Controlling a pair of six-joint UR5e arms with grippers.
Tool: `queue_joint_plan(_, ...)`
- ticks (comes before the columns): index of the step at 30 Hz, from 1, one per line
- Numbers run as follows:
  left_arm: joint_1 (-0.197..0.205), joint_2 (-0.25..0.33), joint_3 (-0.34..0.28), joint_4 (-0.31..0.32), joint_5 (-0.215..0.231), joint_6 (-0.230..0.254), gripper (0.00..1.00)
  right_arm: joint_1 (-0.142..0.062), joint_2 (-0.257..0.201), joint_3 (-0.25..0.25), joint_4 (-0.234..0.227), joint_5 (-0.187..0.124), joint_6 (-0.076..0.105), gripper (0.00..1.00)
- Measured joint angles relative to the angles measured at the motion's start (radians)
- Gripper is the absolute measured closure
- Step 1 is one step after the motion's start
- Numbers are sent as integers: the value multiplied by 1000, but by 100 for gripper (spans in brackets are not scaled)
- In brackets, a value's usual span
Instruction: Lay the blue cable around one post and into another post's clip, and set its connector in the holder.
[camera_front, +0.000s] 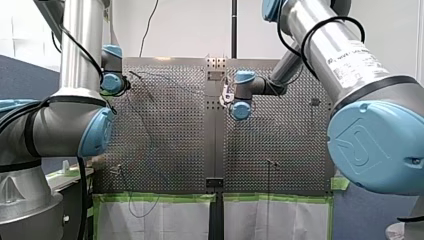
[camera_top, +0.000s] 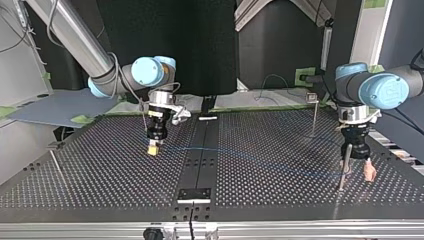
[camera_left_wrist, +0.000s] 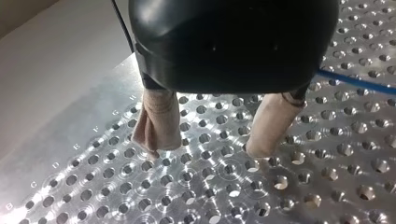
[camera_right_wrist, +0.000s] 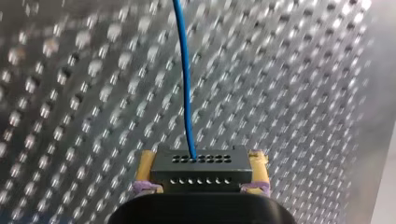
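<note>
Blue cable (camera_right_wrist: 186, 93), thin and limp, begins at the top view's left. There my right arm's claw (camera_top: 154, 148), with yellow pads, is clamped on the black rectangular connector (camera_right_wrist: 201, 171), a block with rows of small holes. The pads press its two short ends, and the cable leaves from its outer face. From there the cable runs low across the perforated metal counter (camera_top: 280, 200), over the dark centre strip, toward the view's right.

At the strip's near end sits a small metal bracket (camera_top: 195, 194), which I take to be the holder; the connector is not in it. Further right stands a thin post with a clip on top (camera_top: 314, 117), and I see no cable in that clip. A second thin post (camera_top: 342, 172) is just beside my left arm's claw (camera_left_wrist: 208, 150), whose beige-padded fingers stand apart, gripping nothing, low over the counter. I cannot tell whether the cable passes around that second post.

The step in hand looks like routing while the connector is carried. To do it well, hold the block square and move slowly so the line stays lightly taut, not yanked. Have my left arm's claw steady the cable at the post before the connector goes straight down into the bracket.
</note>
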Motion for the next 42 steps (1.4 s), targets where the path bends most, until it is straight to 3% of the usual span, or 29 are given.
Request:
queue_joint_plan(7, -1, 0, 0, -2, 4, -5, 0, -13, 38, 55, -55, 55, 13, 100)
queue_joint_plan(14, -2, 0, 0, -2, 5, -12, 0, -16, 100, 118, -118, 118, 49, 100)
queue_joint_plan(20, -2, 0, 0, 0, 4, -18, 0, -20, 157, 175, -175, 175, 68, 100)
queue_joint_plan(31, -3, 0, 0, -2, 0, -21, 0, -29, 242, 275, -274, 275, 71, 100)
queue_joint_plan(37, -3, 0, 0, -2, 1, -23, 0, -53, 251, 321, -321, 321, 82, 100)
queue_joint_plan(42, -3, -1, 0, 0, 2, -27, 0, -95, 252, 367, -367, 365, 75, 100)
